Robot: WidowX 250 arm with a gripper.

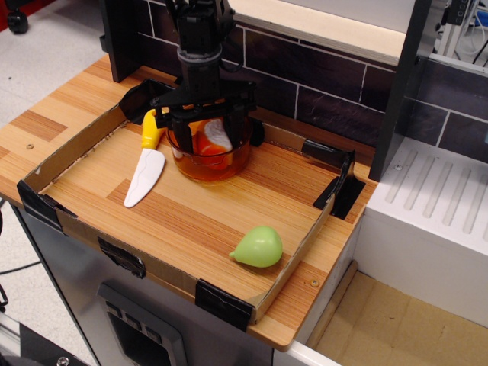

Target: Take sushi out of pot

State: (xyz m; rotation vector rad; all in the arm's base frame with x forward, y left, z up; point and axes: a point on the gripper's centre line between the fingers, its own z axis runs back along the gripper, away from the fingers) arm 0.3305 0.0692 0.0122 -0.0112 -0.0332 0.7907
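The black gripper (207, 131) is seen lowered into the mouth of the translucent orange pot (207, 156), with the arm standing almost upright above it. The two dark fingers (185, 126) are spread apart, one near the left inner wall of the pot and the other near the right inner wall. Whether any finger touches the pot or the toy cannot be told from this view.

The sushi (215, 136) is found inside the pot, between the two fingers and a little toward the right one. Its white rice part is turned up and to the right, and its orange-red part is seen below and to the left. No clear gap is visible on either side of it.

To the left of the jaws, just beside the pot, a toy knife (145, 167) with a yellow handle and a white blade is laid flat on the wooden board. Well in front of the jaws and to the right, a light green toy pear (258, 246) is placed near the low cardboard wall (296, 252) that surrounds the board.
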